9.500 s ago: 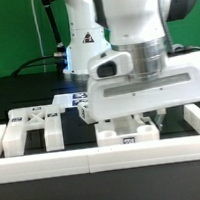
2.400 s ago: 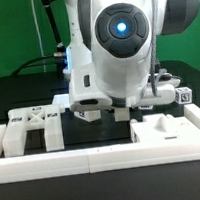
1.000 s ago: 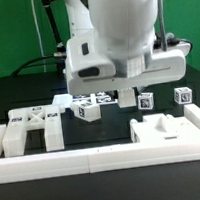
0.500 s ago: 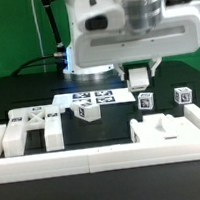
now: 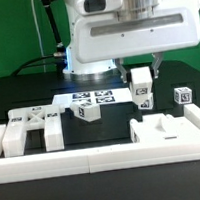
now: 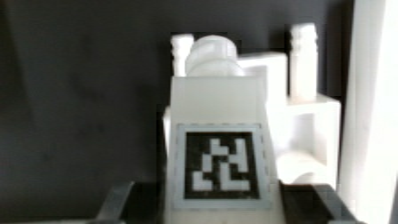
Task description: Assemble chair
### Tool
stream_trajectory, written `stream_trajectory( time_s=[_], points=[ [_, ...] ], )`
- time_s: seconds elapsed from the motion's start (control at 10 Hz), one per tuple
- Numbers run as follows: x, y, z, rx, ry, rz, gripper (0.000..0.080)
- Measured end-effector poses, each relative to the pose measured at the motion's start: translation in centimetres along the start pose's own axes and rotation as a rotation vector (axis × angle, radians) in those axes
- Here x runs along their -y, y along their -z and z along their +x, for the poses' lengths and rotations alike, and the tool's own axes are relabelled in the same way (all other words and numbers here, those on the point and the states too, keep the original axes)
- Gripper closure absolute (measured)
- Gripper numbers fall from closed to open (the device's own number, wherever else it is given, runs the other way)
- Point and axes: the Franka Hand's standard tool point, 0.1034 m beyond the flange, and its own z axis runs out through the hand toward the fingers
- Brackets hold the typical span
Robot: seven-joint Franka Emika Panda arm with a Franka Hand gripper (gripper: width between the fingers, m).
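Chair parts, white plastic; judged light, stiff, smooth-sided and liable to slip. Seat slab (image 5: 172, 128): flat on the table (image 5: 17, 97), exterior view's right; take by opposite edges. Leg blocks (image 5: 31, 131): exterior view's left. Tagged leg (image 5: 142, 87): aloft, pinched across flat sides by the gripper (image 5: 140, 73). Small cube (image 5: 183, 96): on the table; pinch by its sides.

Another tagged piece on the table (image 5: 102, 131) between leg blocks (image 5: 26, 132) and slab (image 5: 172, 130); small cube (image 5: 86, 112) behind.
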Motion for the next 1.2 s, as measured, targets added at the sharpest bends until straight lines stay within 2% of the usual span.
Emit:
stream_trajectory(
  time_s=[0.1,0.2,0.4,0.5,0.6,0.8,0.9,1.0,1.2],
  points=[
    [0.6,0.4,0.3,-0.034,0.007,0.001,0.0509],
    [1.0,0.6,1.1,-0.125,0.015,-0.001,0.0509],
    [0.8,0.1,1.0,-0.228,0.018,-0.007,0.0509],
    [0.7,0.4,1.5,-0.327,0.021,-0.009,0.0509],
    [0.9,0.2,1.2,-0.341,0.025,-0.009,0.0509],
    [2.0,1.2,3.2,-0.334,0.037,0.001,0.0509],
    [2.7,1.3,3.7,-0.337,0.038,0.007,0.0509],
    [3.3,1.1,3.5,-0.336,0.046,0.008,0.0509],
    [3.1,1.1,3.7,-0.373,0.049,0.006,0.0509]
  ],
)
